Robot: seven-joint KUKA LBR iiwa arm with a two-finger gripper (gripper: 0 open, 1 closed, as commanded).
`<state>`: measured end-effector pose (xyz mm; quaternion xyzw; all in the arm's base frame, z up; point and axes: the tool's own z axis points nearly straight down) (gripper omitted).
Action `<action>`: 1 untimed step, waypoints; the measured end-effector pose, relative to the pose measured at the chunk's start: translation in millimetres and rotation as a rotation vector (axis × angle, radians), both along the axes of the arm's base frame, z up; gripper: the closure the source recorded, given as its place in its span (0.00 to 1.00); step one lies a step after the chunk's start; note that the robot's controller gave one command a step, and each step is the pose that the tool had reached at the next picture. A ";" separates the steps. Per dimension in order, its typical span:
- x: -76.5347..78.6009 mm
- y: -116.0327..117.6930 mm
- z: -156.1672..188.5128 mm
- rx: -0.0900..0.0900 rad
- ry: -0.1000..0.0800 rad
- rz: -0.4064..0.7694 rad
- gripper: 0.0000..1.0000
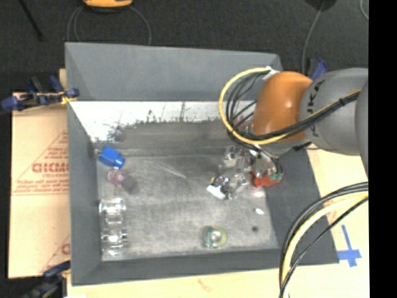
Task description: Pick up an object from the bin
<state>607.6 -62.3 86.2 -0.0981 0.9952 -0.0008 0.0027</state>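
My gripper [227, 180] hangs low over the right middle of the bin floor, below the orange wrist cover. A small red and green thing [267, 179] lies just to its right, close to the bin's right wall. A tiny white scrap [259, 212] rests on the floor a little below and to the right of the gripper. A round greenish ring-like thing [214, 236] lies near the front wall, below the gripper. Nothing can be made out as held.
Along the left side lie a blue block [111, 158], a small purple piece [118, 179] and a clear plastic thing [113, 226]. Bare floor stretches across the bin's middle. The arm and its cables reach in from the right.
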 end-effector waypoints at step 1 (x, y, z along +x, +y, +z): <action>16.1 -9.6 232.7 -0.003 -0.009 0.108 1.00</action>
